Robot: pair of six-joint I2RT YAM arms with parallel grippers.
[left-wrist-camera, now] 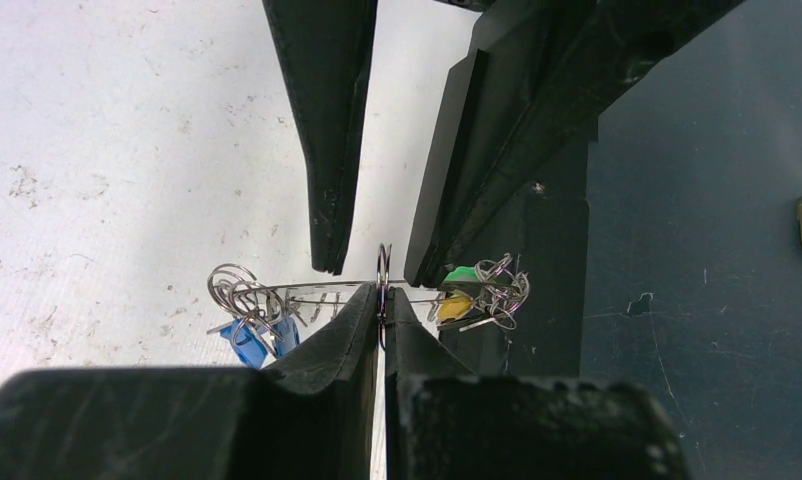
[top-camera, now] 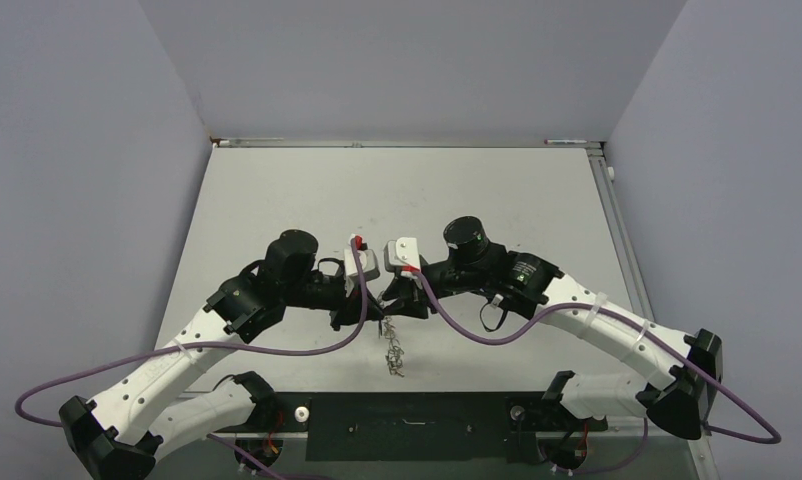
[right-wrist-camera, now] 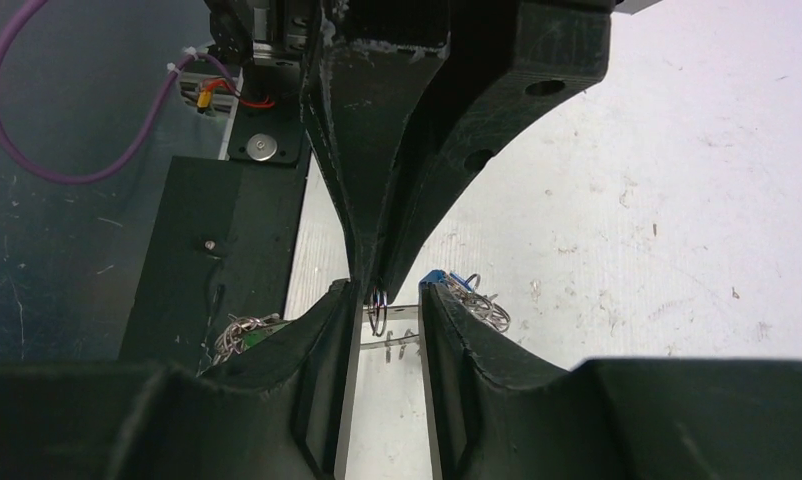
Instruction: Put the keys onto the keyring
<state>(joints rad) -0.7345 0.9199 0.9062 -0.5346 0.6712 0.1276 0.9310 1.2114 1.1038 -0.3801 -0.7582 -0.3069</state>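
Claws: 2 (left claw (left-wrist-camera: 383, 302), right claw (right-wrist-camera: 386, 294)). Keyring (top-camera: 394, 350): 1. Keys (left-wrist-camera: 245, 318): total unreadable, tangled. Tags seen: 3, i.e. blue tag (left-wrist-camera: 249, 344) 1, green tag (left-wrist-camera: 461, 273) 1, yellow tag (left-wrist-camera: 454, 306) 1.

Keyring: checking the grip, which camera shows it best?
Left wrist: the keyring lies edge-on across the frame, tagged keys at both ends. Right wrist hides most behind tool fingers; top shows a tiny tangle.
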